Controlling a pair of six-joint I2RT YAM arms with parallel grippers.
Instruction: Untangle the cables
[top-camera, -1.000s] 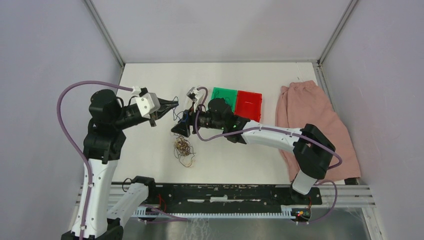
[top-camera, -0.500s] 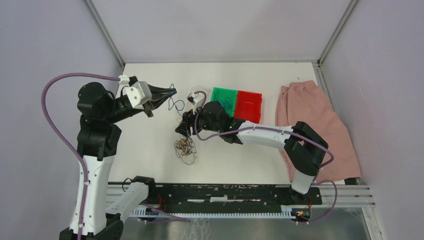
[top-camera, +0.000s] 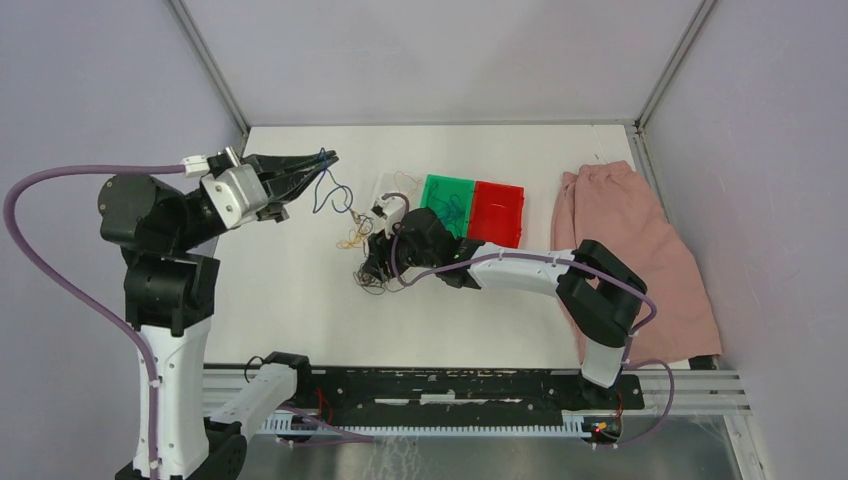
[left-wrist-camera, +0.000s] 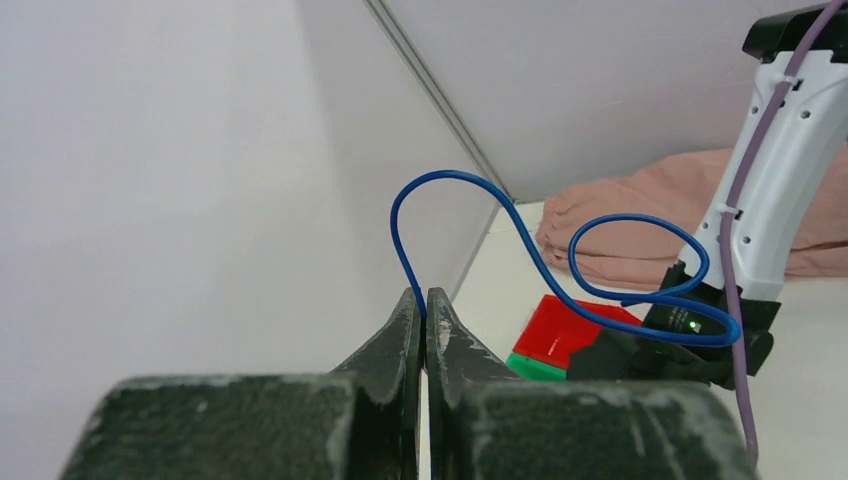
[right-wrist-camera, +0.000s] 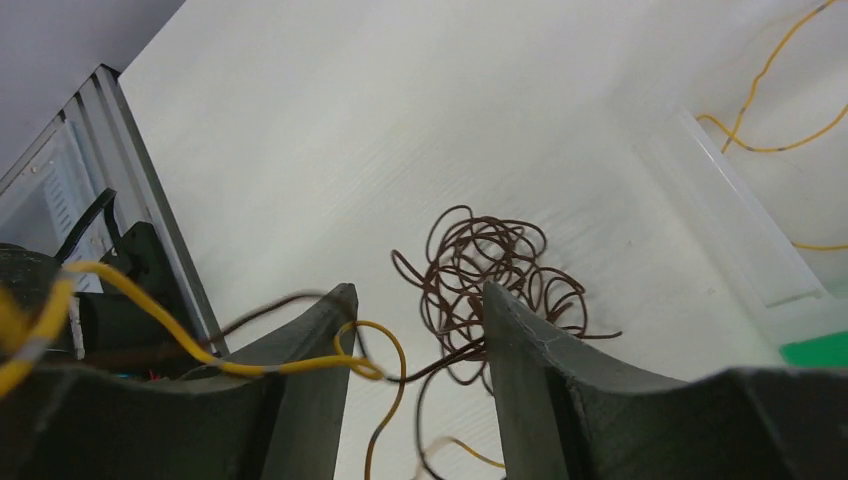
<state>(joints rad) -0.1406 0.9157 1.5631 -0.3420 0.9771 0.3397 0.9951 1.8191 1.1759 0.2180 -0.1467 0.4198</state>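
The left end effector (top-camera: 320, 161) hangs in the air over the far left part of the worktop (top-camera: 290, 290), near the far edge. Its jaws are pinched tight together on one end of a blue cable (top-camera: 322, 192). In the left wrist view the left end effector (left-wrist-camera: 422, 300) has the two fingertips pressed flat against each other. The blue cable (left-wrist-camera: 450, 173) rises from between them, arches over and curls into a loose loop in the air. From above, that strand trails down and to the right, towards the middle of the worktop; I cannot tell where its free end lies.

The right end effector (top-camera: 374, 262) is low over the centre of the worktop, beside a tangle of dark brown cable (top-camera: 372, 278). The right wrist view shows the right end effector (right-wrist-camera: 415, 300) with its fingers parted. A yellow cable (right-wrist-camera: 290, 366) and a thin brown strand cross the gap between them, which is far wider than either wire. The brown tangle (right-wrist-camera: 490, 260) lies on the worktop just beyond the fingertips. A yellow-tan loop (top-camera: 351, 240) lies just to the left of this arm's wrist.

Behind the right arm, towards the far edge, a green tray (top-camera: 432, 185) and a red tray (top-camera: 500, 210) sit side by side, touching. A pink cloth (top-camera: 625, 230) lies along the right edge.
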